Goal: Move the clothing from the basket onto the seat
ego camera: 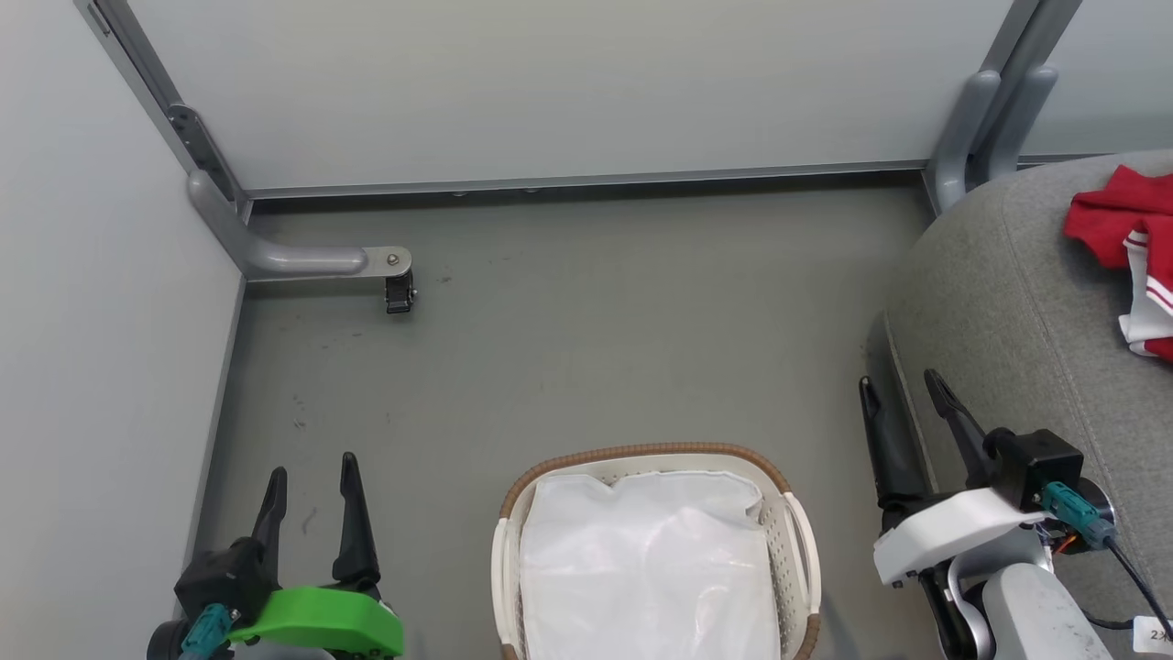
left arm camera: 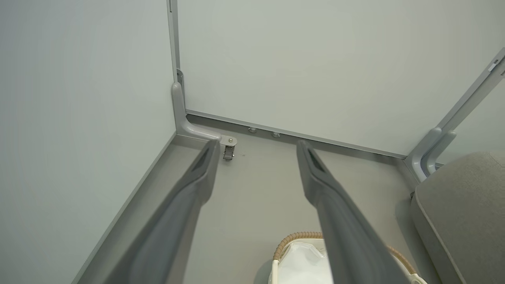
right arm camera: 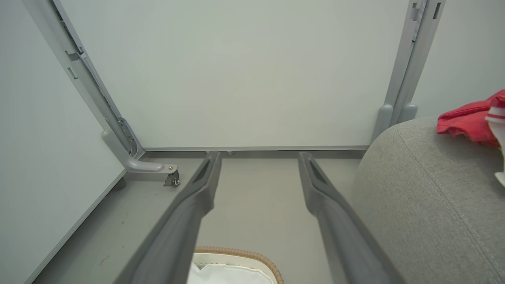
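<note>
1. The left claw (ego camera: 312, 465) is in the lower left of the head view. Its two dark fingers (left arm camera: 189, 189) stand apart and hold nothing. They point up the frame, over the grey floor (ego camera: 568, 348).
2. The right claw (ego camera: 897, 379) is in the lower right of the head view. Its fingers stand apart too, with nothing between them. It is just beside the edge of the seat (ego camera: 999, 293).
3. The basket (ego camera: 641, 451) is at the bottom middle of the head view. It sits on the floor between the two claws. It is white with a brown rim, and the frame cuts off its lower part.
4. A white sheet (ego camera: 641, 559) lies inside the basket and covers the part you can see.
5. The seat is big and grey and takes up the right side of the head view. It is near the basket, with a strip of floor between them.
6. The clothing (ego camera: 1123, 220) lies on top of the seat, in the upper right of the head view. It is red with white stripes, and the right edge of the frame cuts it off. In the right wrist view it is at the right edge, on the seat.
7. A pale wall (ego camera: 550, 82) runs across the top of the head view. A small wheel (ego camera: 399, 295) on a grey metal foot sits on the floor in the upper left.
8. In the left wrist view the basket rim peeks in at the bottom, partly behind one finger.
</note>
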